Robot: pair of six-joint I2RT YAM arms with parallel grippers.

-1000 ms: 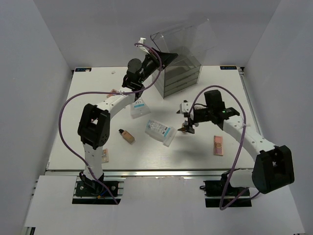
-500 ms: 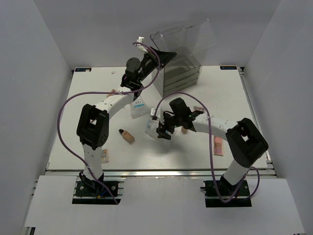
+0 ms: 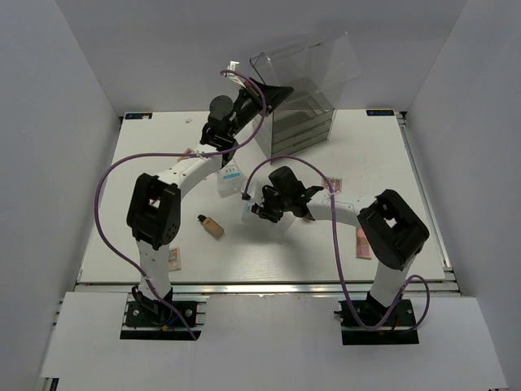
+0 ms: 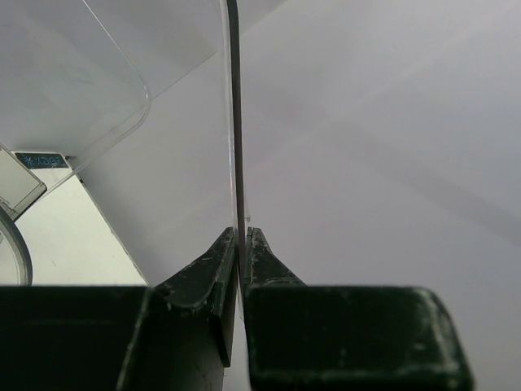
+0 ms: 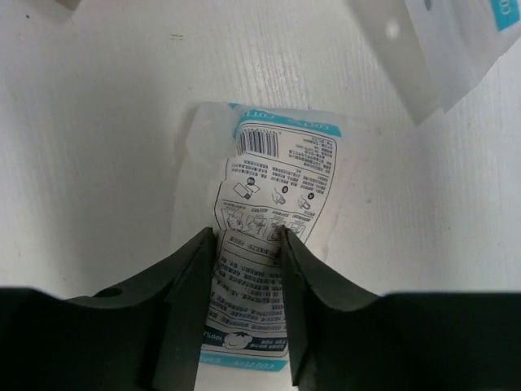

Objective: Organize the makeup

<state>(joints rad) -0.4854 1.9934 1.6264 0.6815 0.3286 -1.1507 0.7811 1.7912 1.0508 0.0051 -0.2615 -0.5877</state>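
Note:
My right gripper (image 5: pixel 248 236) is down on the table, its fingers pressed on both sides of a white packet with blue print (image 5: pixel 277 163), which buckles between them. From above, that gripper (image 3: pixel 259 212) covers most of this packet. A second white packet (image 3: pixel 232 177) lies just beyond it, and its corner (image 5: pixel 456 41) shows in the right wrist view. A tan bottle (image 3: pixel 213 226) lies to the left. Flat pink palettes lie at the right (image 3: pixel 362 243), by the right forearm (image 3: pixel 332 184) and at the front left (image 3: pixel 175 259). My left gripper (image 4: pixel 242 236) is shut on the edge of the clear lid (image 4: pixel 234 122).
The tall clear acrylic box with drawers (image 3: pixel 301 126) stands at the back centre, its lid (image 3: pixel 313 57) held raised by the left gripper (image 3: pixel 283 90). Another small pink palette (image 3: pixel 193 152) lies under the left arm. Purple cables loop over both arms.
The right arm moved down and a little left onto the middle white packet, and its jaws closed in on it. The left arm stayed still, holding the lid.

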